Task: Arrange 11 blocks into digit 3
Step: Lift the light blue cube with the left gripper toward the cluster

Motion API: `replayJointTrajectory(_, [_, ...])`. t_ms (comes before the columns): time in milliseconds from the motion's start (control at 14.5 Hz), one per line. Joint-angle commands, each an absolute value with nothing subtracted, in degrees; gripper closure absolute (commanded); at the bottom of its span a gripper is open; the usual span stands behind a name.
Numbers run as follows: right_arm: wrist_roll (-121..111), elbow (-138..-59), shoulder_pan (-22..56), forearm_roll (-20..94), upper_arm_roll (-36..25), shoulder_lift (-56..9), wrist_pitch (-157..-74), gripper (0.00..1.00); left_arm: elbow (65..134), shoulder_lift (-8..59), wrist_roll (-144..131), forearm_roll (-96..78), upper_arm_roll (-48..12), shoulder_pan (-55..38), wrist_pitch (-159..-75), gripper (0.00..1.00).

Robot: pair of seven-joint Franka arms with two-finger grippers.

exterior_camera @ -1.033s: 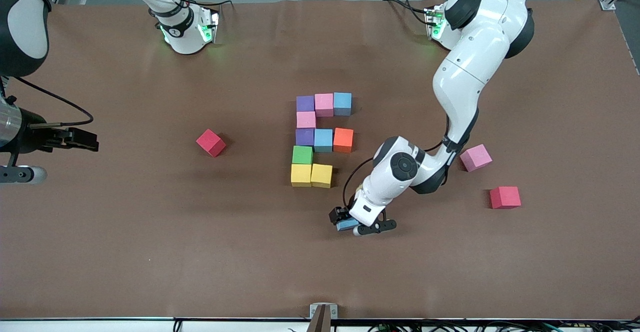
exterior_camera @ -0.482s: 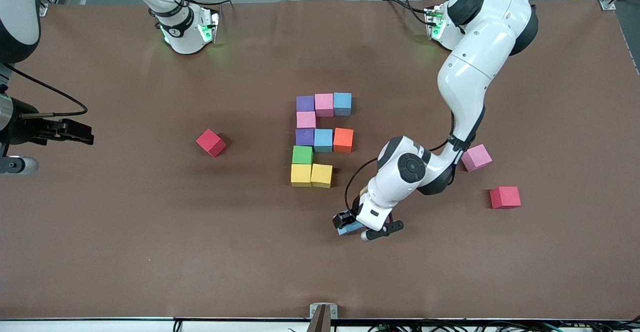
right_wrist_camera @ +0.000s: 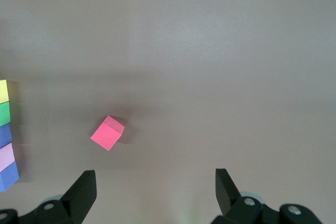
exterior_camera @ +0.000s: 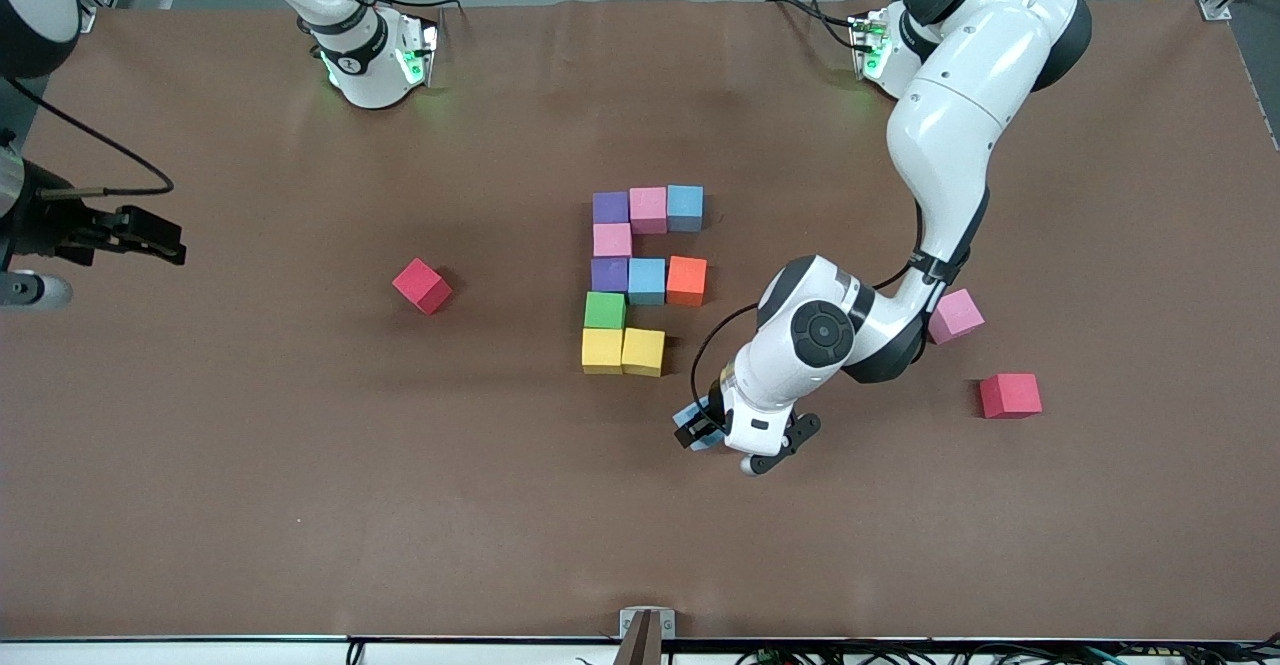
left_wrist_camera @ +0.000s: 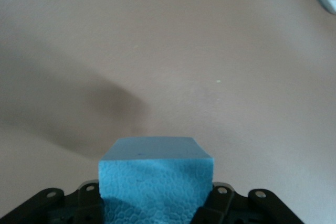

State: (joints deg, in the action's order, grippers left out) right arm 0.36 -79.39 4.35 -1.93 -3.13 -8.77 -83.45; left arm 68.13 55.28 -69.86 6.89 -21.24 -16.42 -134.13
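The left arm bends low, its claw (exterior_camera: 702, 429) squeezing a bumpy foam blue block (left_wrist_camera: 156, 179) at lower middle. The right claw (right_wrist_camera: 155, 187) waits wide open at the frame's left edge.

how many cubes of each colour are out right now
light blue: 3, one in the left gripper
purple: 2
pink: 3
yellow: 2
green: 1
orange: 1
red: 2
total: 14
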Motion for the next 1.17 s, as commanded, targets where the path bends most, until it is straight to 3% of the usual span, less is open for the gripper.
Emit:
replayJointTrajectory(0, [0.35, -89.46, 2.47, -1.41, -1.94, -0.63, -86.84, 0.0, 70.93, 52.3, -78.89, 6.5, -20.57, -16.52, -130.44, 0.86])
replayJointTrajectory(344, [0.35, -94.21, -1.4, -1.41, 2.37, 4.39, -87.27, 0.0, 71.02, 52.29, -98.55, 6.59, -20.65, -17.22, -127.09, 0.86])
replayJointTrajectory(1102, [0.53, -94.22, -1.14, -1.32, 2.64, 7.29, -86.22, 0.0, 77.08, 51.5, -132.44, 23.64, -20.74, -21.53, -127.09, 0.83])
